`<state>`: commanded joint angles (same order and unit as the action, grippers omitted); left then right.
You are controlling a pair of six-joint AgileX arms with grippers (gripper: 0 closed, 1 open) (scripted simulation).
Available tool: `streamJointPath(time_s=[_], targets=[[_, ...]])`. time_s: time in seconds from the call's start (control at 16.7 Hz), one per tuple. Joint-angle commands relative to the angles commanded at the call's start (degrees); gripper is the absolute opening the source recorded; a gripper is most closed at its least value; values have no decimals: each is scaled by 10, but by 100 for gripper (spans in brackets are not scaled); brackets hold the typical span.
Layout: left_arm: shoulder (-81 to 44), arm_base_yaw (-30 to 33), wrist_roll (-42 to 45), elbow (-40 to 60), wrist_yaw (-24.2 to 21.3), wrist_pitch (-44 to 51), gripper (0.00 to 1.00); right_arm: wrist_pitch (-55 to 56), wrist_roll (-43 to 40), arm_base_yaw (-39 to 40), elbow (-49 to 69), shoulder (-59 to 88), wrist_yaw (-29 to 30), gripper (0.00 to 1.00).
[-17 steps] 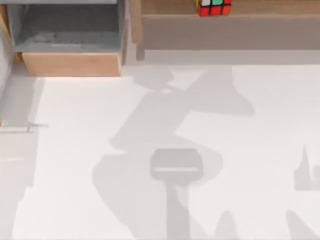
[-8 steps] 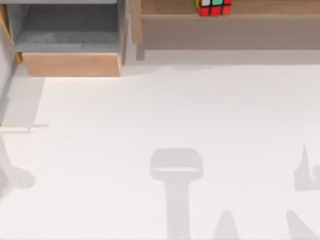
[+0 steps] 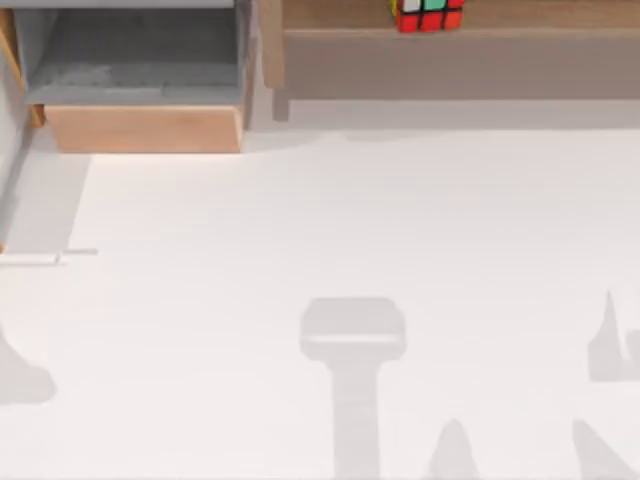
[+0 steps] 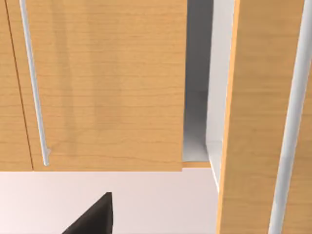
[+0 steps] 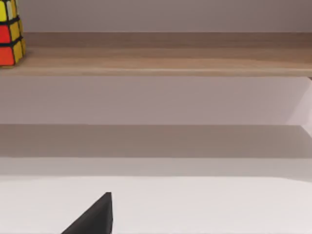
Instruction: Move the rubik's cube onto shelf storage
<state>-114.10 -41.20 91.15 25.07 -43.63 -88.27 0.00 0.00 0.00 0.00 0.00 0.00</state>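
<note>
The rubik's cube (image 3: 428, 15) sits on the wooden board of the shelf storage (image 3: 450, 60) at the back of the bench (image 3: 350, 230), above its taupe front face. To the left stands a grey-lined box (image 3: 140, 85) with a light wood front. The white bench carries soft grey shadows. From the left wrist, wooden cabinet doors (image 4: 102, 83) with slim metal handles. Whether either pincer is open or closed, I cannot tell.

White table (image 3: 400, 230) w/ shelf storage (image 3: 450, 60); rubik's cube (image 3: 428, 15) on its board.
</note>
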Motion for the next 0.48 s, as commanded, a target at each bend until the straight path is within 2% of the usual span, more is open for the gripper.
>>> streamJointPath(time_s=[0.3,0.48], targets=[[0,0,0,3,2,2,100,0,0,0,0,0,0,100],[-11,22,0,29,21,17,100,0,0,0,0,0,0,100]])
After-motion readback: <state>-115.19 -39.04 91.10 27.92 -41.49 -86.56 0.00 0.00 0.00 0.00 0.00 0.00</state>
